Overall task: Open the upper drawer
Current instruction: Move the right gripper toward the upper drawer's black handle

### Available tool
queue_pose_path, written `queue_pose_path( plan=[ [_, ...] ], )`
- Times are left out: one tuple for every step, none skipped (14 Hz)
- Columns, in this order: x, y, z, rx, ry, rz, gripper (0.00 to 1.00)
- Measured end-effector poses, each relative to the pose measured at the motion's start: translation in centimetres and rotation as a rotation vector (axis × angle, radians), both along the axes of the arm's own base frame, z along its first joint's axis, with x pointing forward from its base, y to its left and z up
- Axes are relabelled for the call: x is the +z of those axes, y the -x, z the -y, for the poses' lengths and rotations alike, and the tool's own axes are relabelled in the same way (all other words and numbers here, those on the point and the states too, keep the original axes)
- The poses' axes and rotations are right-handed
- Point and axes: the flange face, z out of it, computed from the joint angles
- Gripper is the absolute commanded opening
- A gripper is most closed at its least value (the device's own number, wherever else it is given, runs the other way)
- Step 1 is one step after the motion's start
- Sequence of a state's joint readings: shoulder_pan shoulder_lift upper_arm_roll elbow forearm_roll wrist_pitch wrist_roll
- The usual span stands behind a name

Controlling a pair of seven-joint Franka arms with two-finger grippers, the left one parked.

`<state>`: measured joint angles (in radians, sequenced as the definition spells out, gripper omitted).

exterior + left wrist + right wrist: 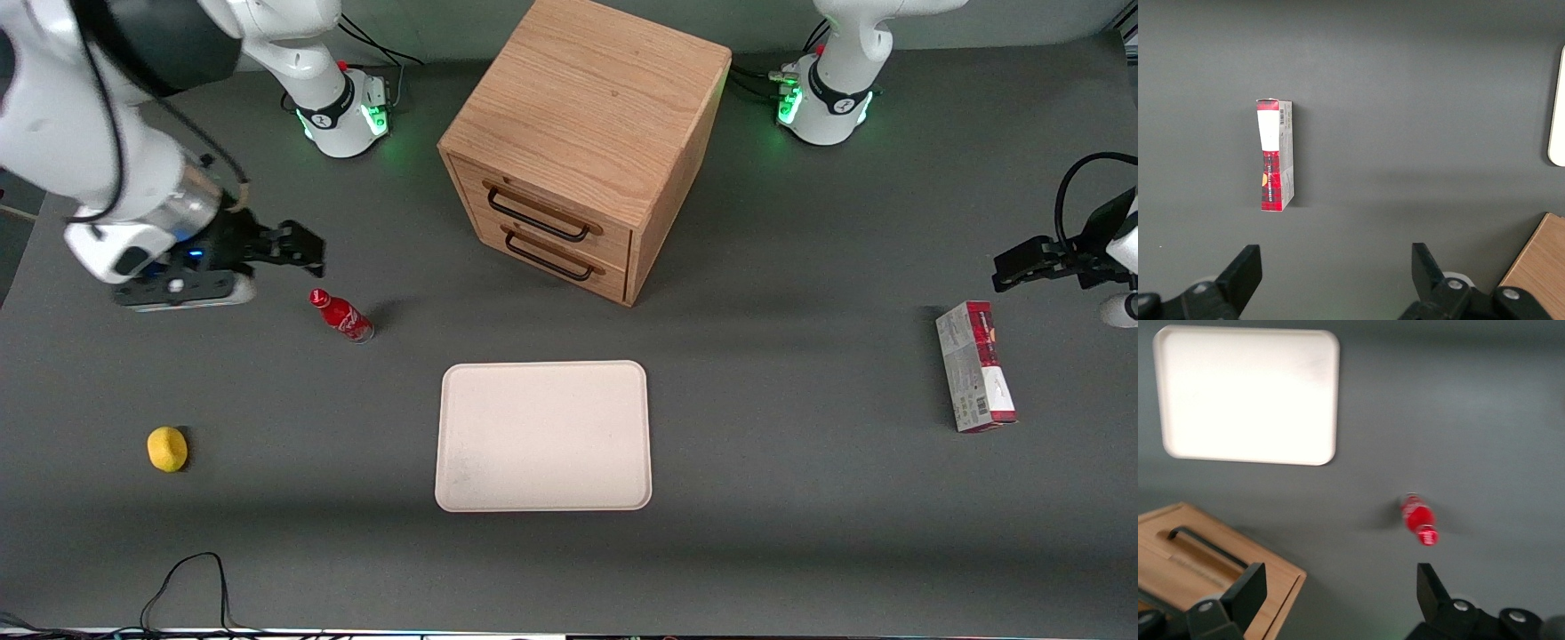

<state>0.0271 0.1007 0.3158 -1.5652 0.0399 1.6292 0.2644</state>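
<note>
The oak cabinet (591, 116) stands at the middle of the table, farther from the front camera than the tray. The upper drawer (544, 206) is shut, with its long black pull (536, 216) across the front. The lower twin drawer (556, 258) under it is shut too. My right gripper (305, 249) is open and empty. It hovers well apart from the cabinet, toward the working arm's end of the table, high up beside the red bottle. In the right wrist view the open gripper (1338, 593) looks down on a cabinet corner (1275, 577) with two black pulls.
A small red bottle (342, 316) stands on the table near my gripper, also in the right wrist view (1418, 519). A white tray (542, 436) lies in front of the cabinet. A yellow ball-like fruit (167, 448) sits nearer the front camera. A red-grey box (975, 366) lies toward the parked arm's end.
</note>
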Motion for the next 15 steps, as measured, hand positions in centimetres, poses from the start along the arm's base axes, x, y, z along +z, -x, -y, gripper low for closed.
queue_pose_path(
  plan=[
    [-0.3, 0.4, -2.2, 0.040, -0.008, -0.007, 1.00],
    [-0.7, 0.7, -4.1, 0.075, -0.015, -0.016, 1.00],
    [-1.1, 1.2, -5.8, 0.114, -0.022, -0.023, 1.00],
    [-1.3, 1.9, -7.6, 0.171, -0.030, -0.028, 1.00],
    [-1.4, 2.6, -9.3, 0.250, -0.039, -0.031, 1.00],
    [-1.5, 3.5, -10.9, 0.335, -0.049, -0.034, 1.00],
    [-1.7, 4.3, -12.3, 0.412, -0.058, -0.038, 1.00],
    [-1.9, 5.0, -13.6, 0.485, -0.067, -0.044, 1.00],
    [-2.4, 5.6, -14.8, 0.549, -0.077, -0.053, 1.00],
    [-2.9, 6.1, -15.7, 0.597, -0.088, -0.067, 1.00],
    [-3.5, 6.5, -16.5, 0.632, -0.103, -0.086, 1.00],
    [-4.2, 6.6, -17.1, 0.660, -0.123, -0.107, 1.00],
    [-5.0, 6.6, -17.4, 0.686, -0.149, -0.129, 1.00],
    [-5.8, 6.5, -17.7, 0.714, -0.177, -0.148, 1.00],
    [-6.5, 6.3, -17.8, 0.744, -0.204, -0.165, 1.00]
  ],
)
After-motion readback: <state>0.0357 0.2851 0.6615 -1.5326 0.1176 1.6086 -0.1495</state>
